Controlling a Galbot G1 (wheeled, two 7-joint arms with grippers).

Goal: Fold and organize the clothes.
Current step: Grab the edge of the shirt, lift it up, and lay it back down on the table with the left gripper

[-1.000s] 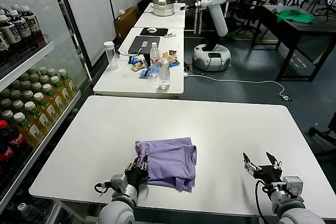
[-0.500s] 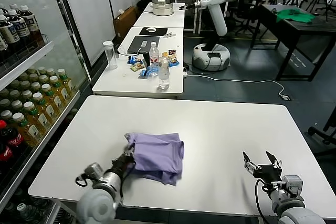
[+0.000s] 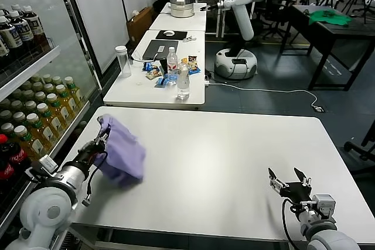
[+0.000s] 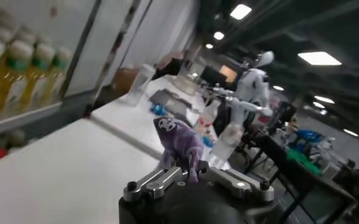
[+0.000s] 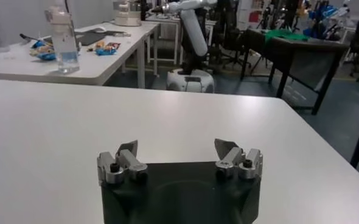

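Observation:
The lavender T-shirt (image 3: 121, 150) hangs bunched from my left gripper (image 3: 99, 142) over the left part of the white table (image 3: 234, 156), its lower part resting on the top. The left gripper is shut on a fold of it; in the left wrist view the cloth (image 4: 179, 146) stands pinched up from the closed left gripper (image 4: 190, 174). My right gripper (image 3: 289, 181) is open and empty, low over the table's front right; in the right wrist view the right gripper (image 5: 178, 159) has its fingers wide apart above bare tabletop (image 5: 76, 122).
A drinks shelf (image 3: 29, 121) with several bottles runs close along the table's left side. Behind stands another white table (image 3: 140, 89) with water bottles (image 3: 183, 80) and snacks. A white robot (image 3: 237, 10) and a dark table with a green cloth (image 3: 329, 17) stand far back.
My left gripper has dragged and lifted the T-shirt from the table's front middle to the left side, turning outward. The shirt went from lying flat and folded to bunched. The right gripper stayed put.

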